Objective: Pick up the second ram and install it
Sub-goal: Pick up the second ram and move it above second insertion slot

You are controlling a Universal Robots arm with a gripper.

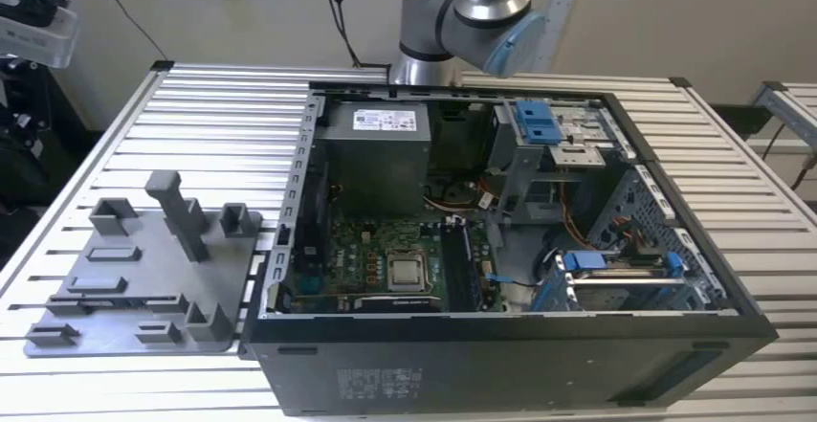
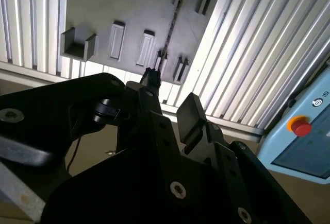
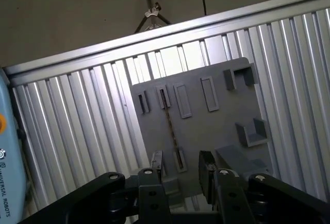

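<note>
The second ram stands on edge in slotted holders on the grey holder plate, showing as a thin dark strip. In the second wrist view the second ram runs across the same plate. My gripper hangs well above the plate, open, with nothing between its dark fingers. In the first wrist view the strip lines up with the gap between them. In the second wrist view the gripper is apart from the stick. The exterior view has the arm rising behind the computer case.
The open computer case lies on the slatted metal table, with its motherboard exposed. The holder plate with upright grey blocks sits at the exterior view's left of the case. A pale blue pendant with a red button lies beyond the table edge.
</note>
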